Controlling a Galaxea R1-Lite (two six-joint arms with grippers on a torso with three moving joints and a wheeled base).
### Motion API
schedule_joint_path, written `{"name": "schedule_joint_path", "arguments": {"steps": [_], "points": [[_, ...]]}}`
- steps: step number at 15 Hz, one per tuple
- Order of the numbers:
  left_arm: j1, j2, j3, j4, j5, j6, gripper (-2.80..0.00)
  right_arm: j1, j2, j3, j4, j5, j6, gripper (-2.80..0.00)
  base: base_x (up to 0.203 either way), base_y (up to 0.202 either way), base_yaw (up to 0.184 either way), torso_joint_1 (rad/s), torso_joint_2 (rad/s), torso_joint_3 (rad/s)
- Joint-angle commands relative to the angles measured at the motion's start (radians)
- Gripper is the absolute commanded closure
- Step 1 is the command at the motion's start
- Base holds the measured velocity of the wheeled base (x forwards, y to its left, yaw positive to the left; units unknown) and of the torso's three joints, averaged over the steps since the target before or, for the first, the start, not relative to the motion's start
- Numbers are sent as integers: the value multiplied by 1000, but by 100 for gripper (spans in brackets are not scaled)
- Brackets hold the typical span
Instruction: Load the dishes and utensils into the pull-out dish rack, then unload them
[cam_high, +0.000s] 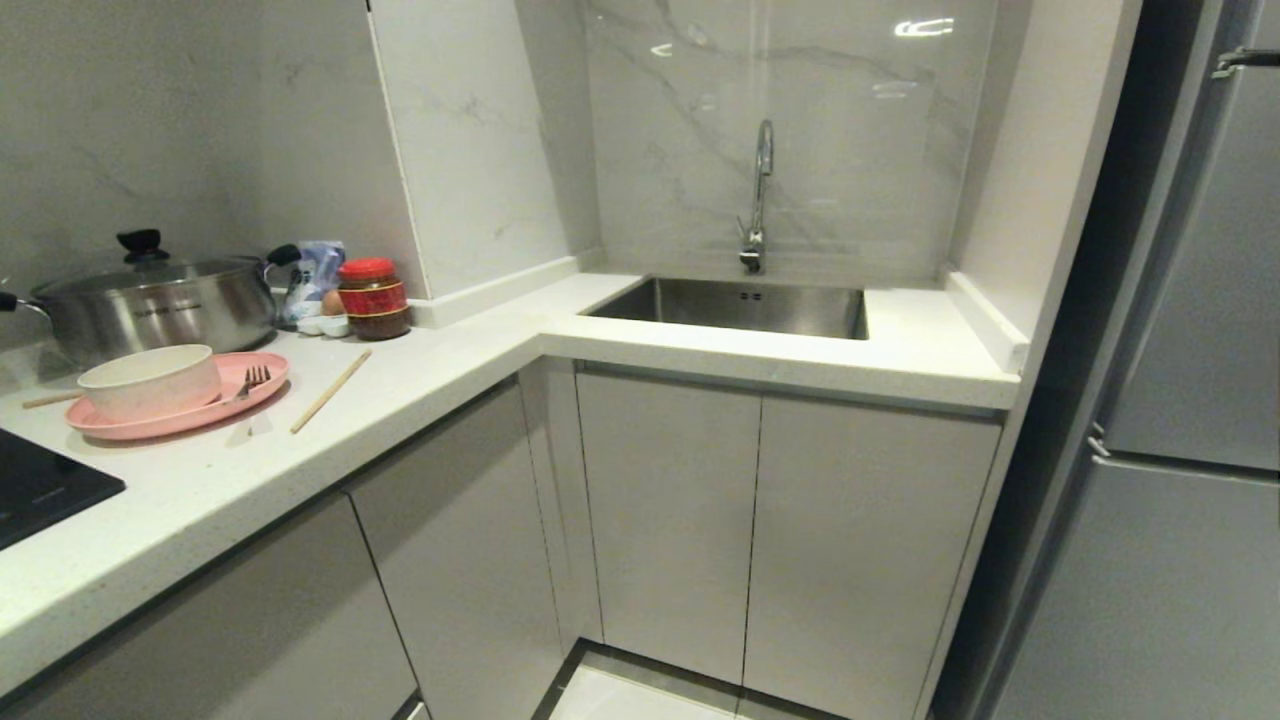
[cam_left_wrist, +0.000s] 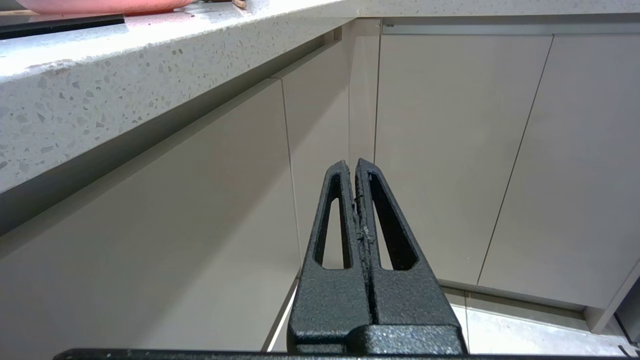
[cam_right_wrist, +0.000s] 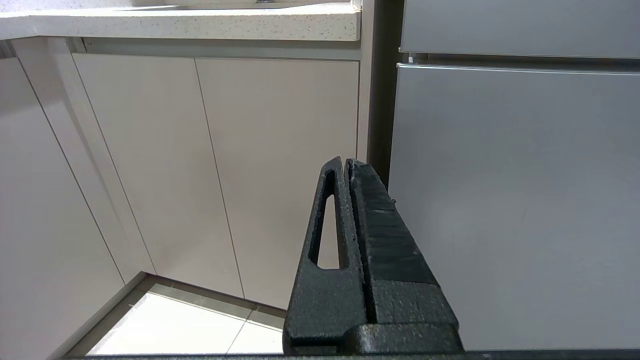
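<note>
Dishes wait on the desk (cam_high: 420, 390); both arms hang low by the cupboards.

The bowl (cam_high: 150, 380) sits on the pink plate (cam_high: 245, 392), fork (cam_high: 250, 380) resting on the plate beside it, one chopstick (cam_high: 330, 391) lying just right of the plate. Left gripper (cam_left_wrist: 356, 167) and right gripper (cam_right_wrist: 346, 164) are pressed closed, holding nothing, before the cupboard doors (cam_high: 670, 510).

The steel pot (cam_high: 150, 305) carries a short line of dark lettering on its side wall — too small to make out letter by letter. The red-lidded jar (cam_high: 374, 297) has a red label and the blue-and-white packet (cam_high: 312, 275) has printing — neither can be read. No other text, number or sign shows.
</note>
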Motion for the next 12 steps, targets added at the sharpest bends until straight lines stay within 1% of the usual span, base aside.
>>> {"name": "schedule_joint_path", "arguments": {"steps": [1, 12], "points": [[0, 1, 12, -1, 0, 0, 0, 0, 1, 26, -1, 0, 0, 0, 0, 0, 0, 0, 0, 0], [0, 1, 12, -1, 0, 0, 0, 0, 1, 26, -1, 0, 1, 0, 0, 0, 0, 0, 0, 0]]}}
